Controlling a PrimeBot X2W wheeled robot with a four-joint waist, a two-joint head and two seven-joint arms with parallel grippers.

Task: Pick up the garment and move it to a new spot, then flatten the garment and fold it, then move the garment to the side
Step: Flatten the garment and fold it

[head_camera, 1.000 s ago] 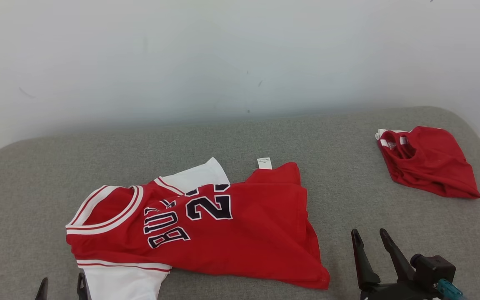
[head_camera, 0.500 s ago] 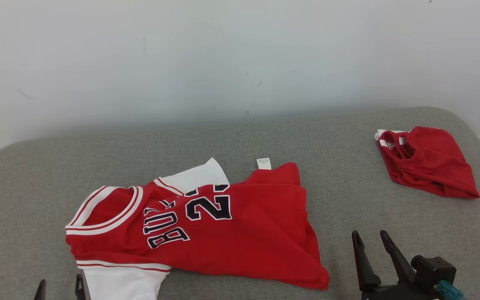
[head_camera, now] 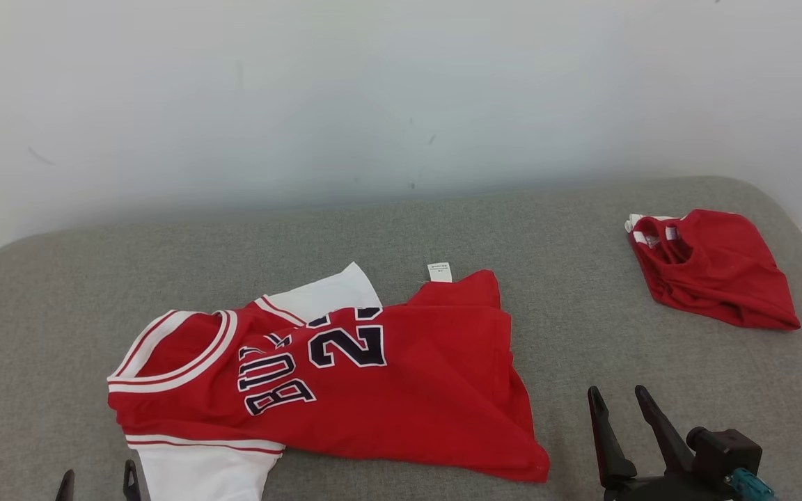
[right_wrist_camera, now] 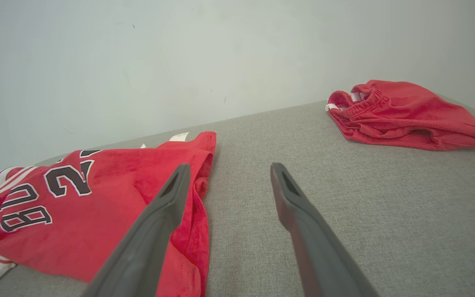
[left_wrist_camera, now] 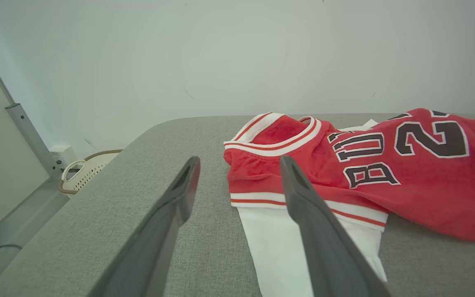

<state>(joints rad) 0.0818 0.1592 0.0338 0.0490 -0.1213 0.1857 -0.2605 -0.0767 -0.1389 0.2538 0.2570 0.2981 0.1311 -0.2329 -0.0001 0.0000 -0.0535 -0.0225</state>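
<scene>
The garment [head_camera: 408, 390] is a red jersey with white sleeves and dark lettering. It lies rumpled, left of centre on the grey padded table [head_camera: 373, 229], with a white tag at its far edge. My left gripper [head_camera: 97, 476] is open at the bottom left, its fingertips just short of the near white sleeve. In the left wrist view the left gripper [left_wrist_camera: 239, 161] points at the collar and sleeve of the jersey [left_wrist_camera: 406, 165] with nothing held. My right gripper [head_camera: 617, 393] stands open and empty, right of the jersey's hem. In the right wrist view the right gripper [right_wrist_camera: 230, 166] straddles the hem edge of the jersey [right_wrist_camera: 97, 194].
A second red garment [head_camera: 718, 271], bunched with an elastic waistband, lies at the table's far right and also appears in the right wrist view [right_wrist_camera: 402, 115]. A pale wall runs behind the table. A perforated basket [left_wrist_camera: 83, 171] sits on the floor beyond the table's left end.
Both grippers have stayed where they were. The picture shifted a little. The garments lie as before.
</scene>
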